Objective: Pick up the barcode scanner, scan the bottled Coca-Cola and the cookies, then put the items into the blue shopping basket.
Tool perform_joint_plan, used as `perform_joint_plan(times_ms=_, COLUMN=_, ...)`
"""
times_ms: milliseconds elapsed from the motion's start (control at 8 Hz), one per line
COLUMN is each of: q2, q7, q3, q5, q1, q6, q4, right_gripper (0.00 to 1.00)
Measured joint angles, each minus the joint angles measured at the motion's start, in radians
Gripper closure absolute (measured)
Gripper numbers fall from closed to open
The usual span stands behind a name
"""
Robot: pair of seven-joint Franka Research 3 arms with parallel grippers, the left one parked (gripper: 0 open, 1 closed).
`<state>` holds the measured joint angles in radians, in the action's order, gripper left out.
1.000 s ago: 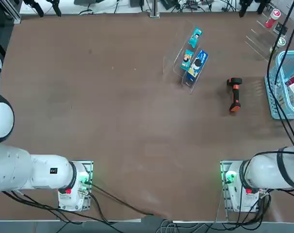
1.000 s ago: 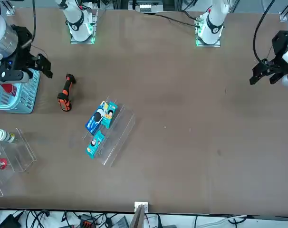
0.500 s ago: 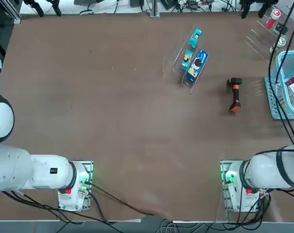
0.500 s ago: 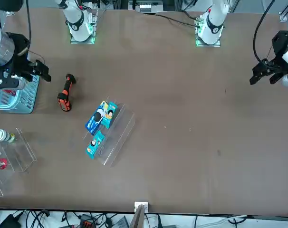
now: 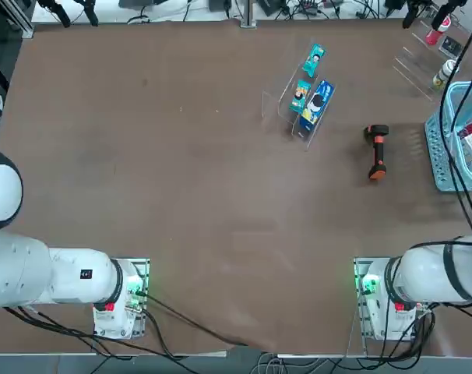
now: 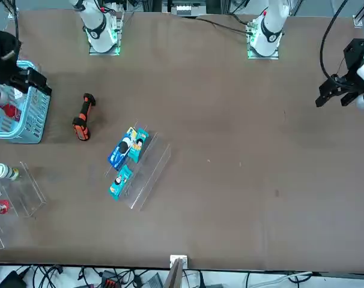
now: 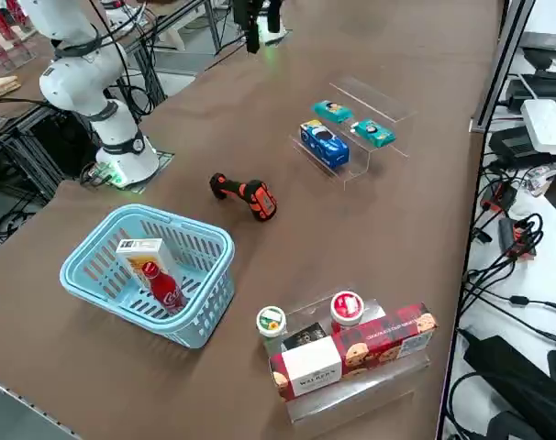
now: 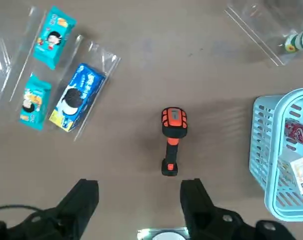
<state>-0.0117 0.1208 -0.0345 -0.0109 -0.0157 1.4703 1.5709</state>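
The barcode scanner (image 5: 377,152) (image 8: 171,140), black-headed with an orange handle, lies flat on the brown table left of the blue shopping basket (image 7: 205,293) (image 8: 261,145). Inside the basket the bottled Coca-Cola (image 7: 161,284) (image 8: 297,133) lies beside the cookies (image 7: 140,253), a white carton. My right gripper (image 8: 140,185) hangs high over the table, open with nothing between its fingers. From its wrist camera the scanner lies well below and apart from it. In the front view the gripper (image 6: 29,79) shows at the left edge.
A clear stand (image 5: 287,89) (image 7: 351,160) holds a blue packet (image 5: 317,104) and two teal packets. At the table's far right corner another clear stand (image 7: 370,385) carries a white-capped bottle (image 7: 271,321), a red-capped can and a red cookie box.
My right gripper has drifted slightly toward the table's right edge and still hangs high near the scanner. The scanner, basket and packets have not moved.
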Motion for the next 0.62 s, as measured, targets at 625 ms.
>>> perform_joint_plan(times_ms=625, q2=0.023, q7=-0.018, q3=0.008, q5=0.008, q1=0.003, q6=0.021, q4=0.027, right_gripper=0.00)
